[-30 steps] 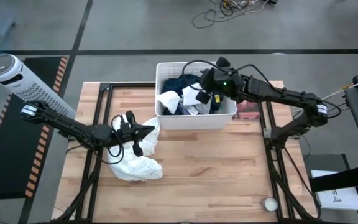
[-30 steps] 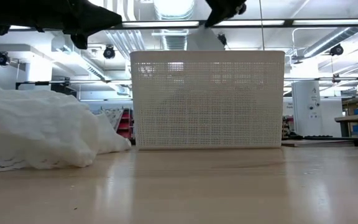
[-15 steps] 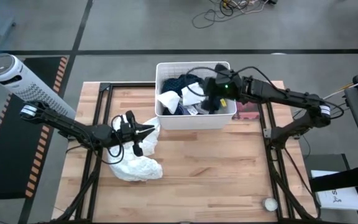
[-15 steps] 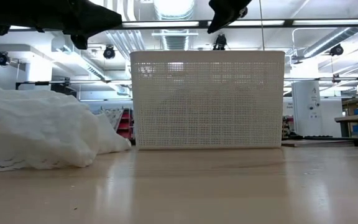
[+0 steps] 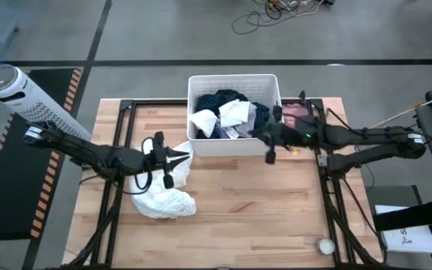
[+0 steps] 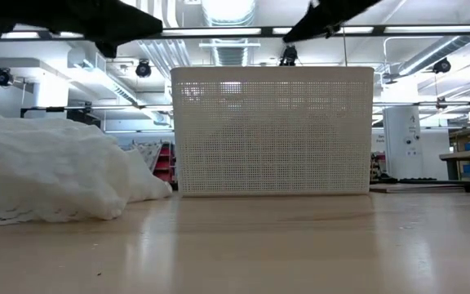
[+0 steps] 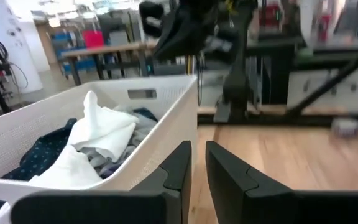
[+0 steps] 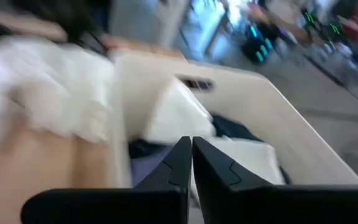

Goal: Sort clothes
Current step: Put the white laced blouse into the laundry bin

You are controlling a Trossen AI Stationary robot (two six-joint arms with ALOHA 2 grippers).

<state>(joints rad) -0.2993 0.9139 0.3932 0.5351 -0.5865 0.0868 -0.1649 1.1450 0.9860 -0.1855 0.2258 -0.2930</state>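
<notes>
So the right hand was up above the far right side of the white basket half a second ago, and now it's moved over the basket's near right corner, sitting lower toward the counter with its arm stretched flat across the right side. Its fingers are pressed nearly together with nothing between them.

The left hand hasn't budged, parked just outside the basket's near left corner, fingers almost together too, also empty.

Clothes-wise: the white garment lies crumpled on the counter right under and beside the left hand. Everything else is in the basket just behind the right hand: the navy dotted one at the far side, a white piece in the middle, another white piece at the left.
</notes>
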